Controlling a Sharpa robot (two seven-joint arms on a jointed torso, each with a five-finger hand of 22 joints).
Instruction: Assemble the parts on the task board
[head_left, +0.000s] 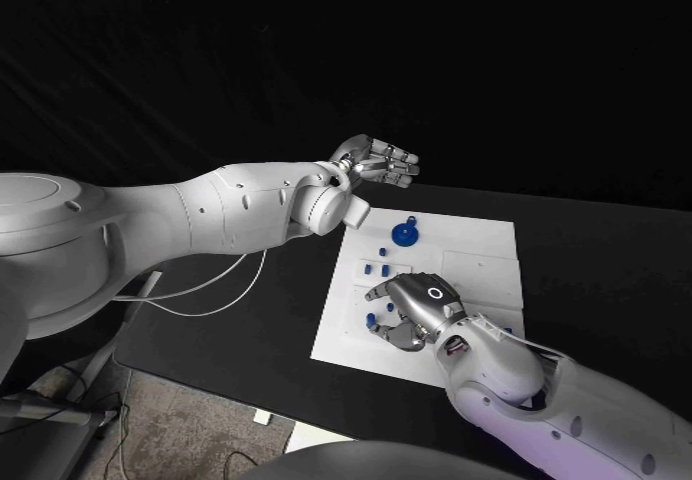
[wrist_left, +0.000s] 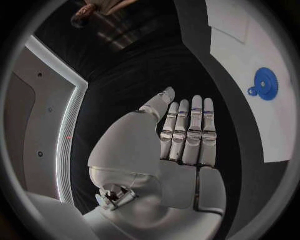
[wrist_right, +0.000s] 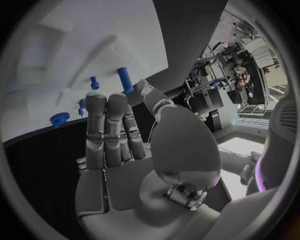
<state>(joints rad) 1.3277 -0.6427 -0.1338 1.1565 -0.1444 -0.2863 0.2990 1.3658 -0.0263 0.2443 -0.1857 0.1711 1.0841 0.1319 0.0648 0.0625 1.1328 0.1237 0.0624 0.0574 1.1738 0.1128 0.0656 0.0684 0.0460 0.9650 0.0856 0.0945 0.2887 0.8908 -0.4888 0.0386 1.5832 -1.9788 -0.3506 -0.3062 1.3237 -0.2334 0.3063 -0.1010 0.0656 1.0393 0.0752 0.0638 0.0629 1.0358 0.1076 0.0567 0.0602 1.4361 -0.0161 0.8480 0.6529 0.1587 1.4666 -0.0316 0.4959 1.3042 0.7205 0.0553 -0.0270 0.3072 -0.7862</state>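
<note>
- the white task board (head_left: 483, 250) lies in the middle of the black table (head_left: 606, 260), small blue parts scattered on its near-left portion.
- a blue gear (head_left: 405, 234) sits near the board's far-left corner, also seen in the left wrist view (wrist_left: 267, 84).
- the left hand (head_left: 376, 161) is raised off the board's far-left corner, fingers straight and side by side, holding nothing.
- the right hand (head_left: 417, 312) hovers over the board's near-left area, fingers curled and empty.
- in the right wrist view a blue peg (wrist_right: 125, 79) stands upright on the board beyond the fingertips (wrist_right: 107, 100), with smaller blue pieces (wrist_right: 94, 82) beside it.
</note>
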